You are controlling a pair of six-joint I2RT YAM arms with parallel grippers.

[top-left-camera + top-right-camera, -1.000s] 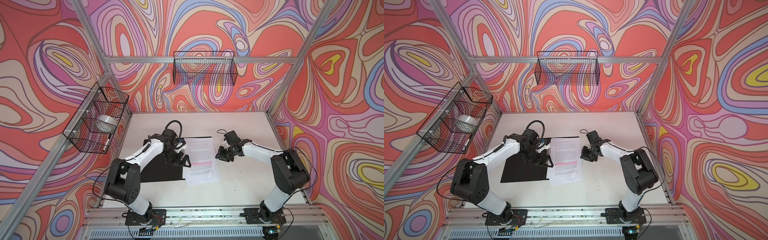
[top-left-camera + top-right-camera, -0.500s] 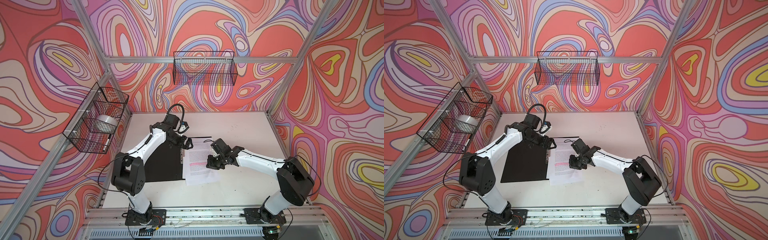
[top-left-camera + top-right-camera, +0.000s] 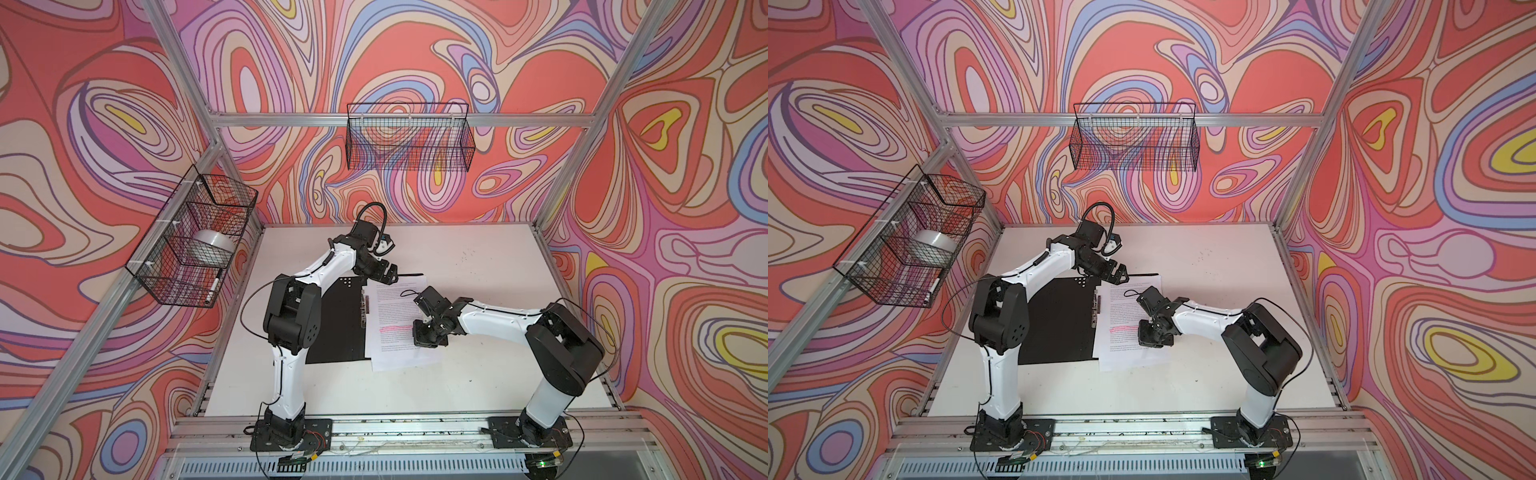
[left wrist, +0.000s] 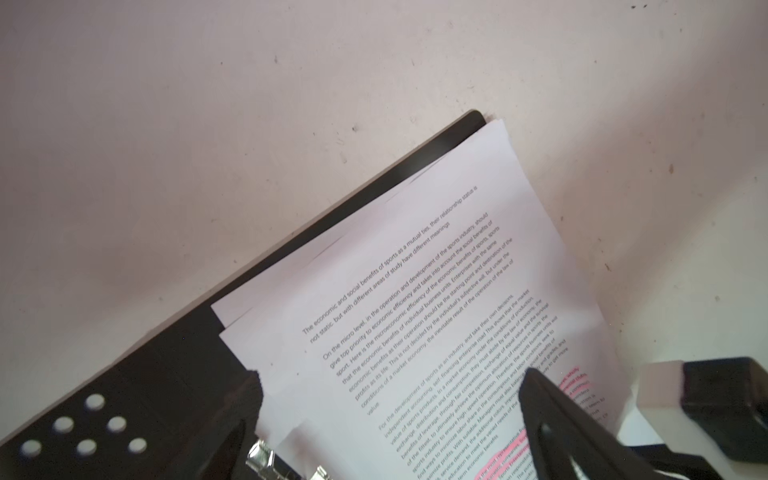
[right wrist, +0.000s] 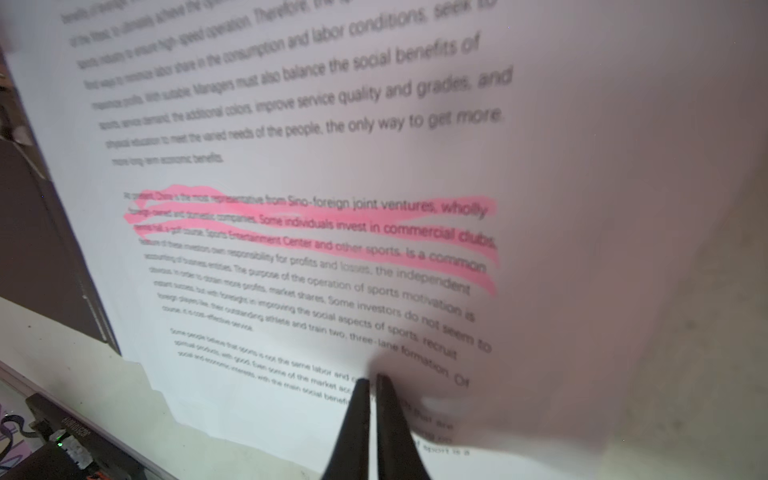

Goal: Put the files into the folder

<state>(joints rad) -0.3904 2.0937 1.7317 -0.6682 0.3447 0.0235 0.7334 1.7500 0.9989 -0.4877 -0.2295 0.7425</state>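
Note:
The folder lies open on the table, black inside up, with its metal clip along the spine. The files, white sheets of text with pink-highlighted lines, rest on its right half and overhang the near edge. My left gripper hovers open over the far edge of the sheets; in the left wrist view its fingers straddle the files. My right gripper is shut with its tips down on the files, just below the pink lines. In both top views the sheets hide the folder's right half.
A wire basket on the left wall holds a tape roll and a marker. Another wire basket hangs on the back wall. White table lies to the right of the files. Aluminium rails run along the front.
My right gripper came left from beside the files onto the sheets and closed. My left gripper moved from the folder's middle to its far edge, staying open.

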